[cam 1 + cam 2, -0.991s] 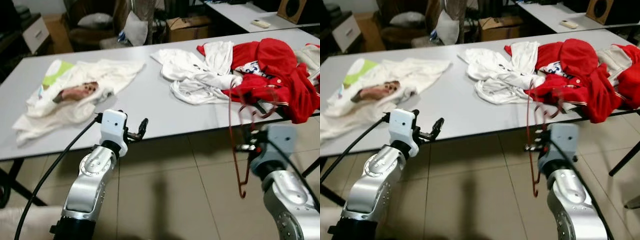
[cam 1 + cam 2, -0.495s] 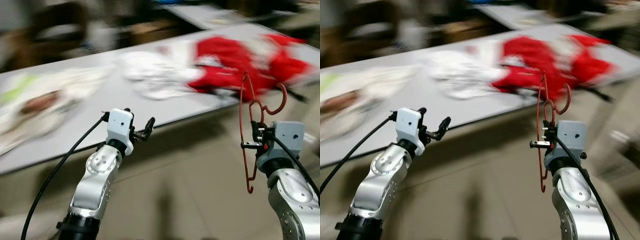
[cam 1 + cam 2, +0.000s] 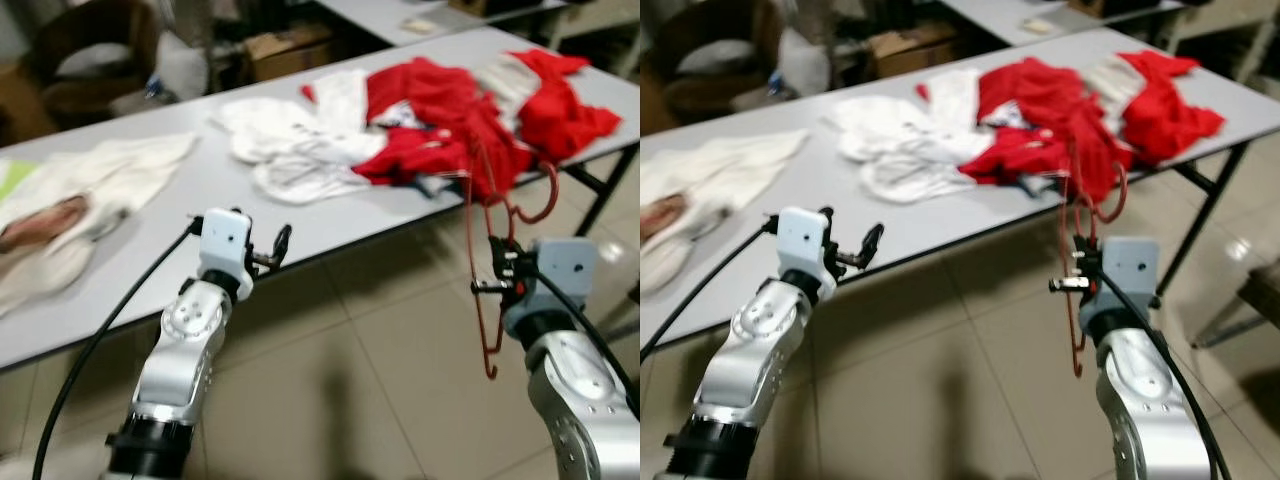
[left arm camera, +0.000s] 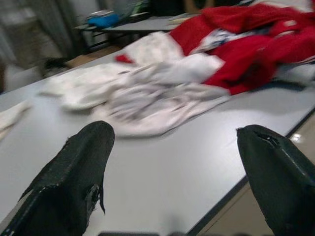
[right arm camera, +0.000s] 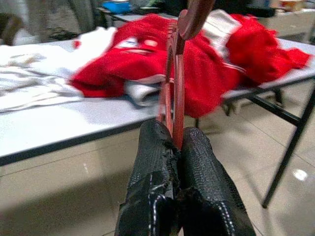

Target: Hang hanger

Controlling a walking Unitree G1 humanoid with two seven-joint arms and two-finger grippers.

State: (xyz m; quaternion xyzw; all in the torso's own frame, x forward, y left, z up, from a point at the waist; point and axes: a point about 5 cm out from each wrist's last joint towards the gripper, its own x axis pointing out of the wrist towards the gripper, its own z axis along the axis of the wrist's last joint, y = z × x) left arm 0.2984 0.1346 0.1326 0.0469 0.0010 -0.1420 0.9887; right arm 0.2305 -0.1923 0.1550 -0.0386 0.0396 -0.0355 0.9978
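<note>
A thin red wire hanger hangs upright over the floor in front of the table, its hook curling up to the right. My right gripper is shut on the hanger's wire; in the right wrist view the two black fingers press together around the red wire. My left gripper is raised near the table's front edge, open and holding nothing, its fingers spread wide in the left wrist view.
A long grey table runs across the view. A pile of red clothes lies at its right, white clothes in the middle, a white printed garment at the left. Tiled floor lies below. Chairs and boxes stand behind.
The whole view has swung, so the table's right end and its leg now show. The hanger stays clamped in my right gripper, and my left gripper stays open.
</note>
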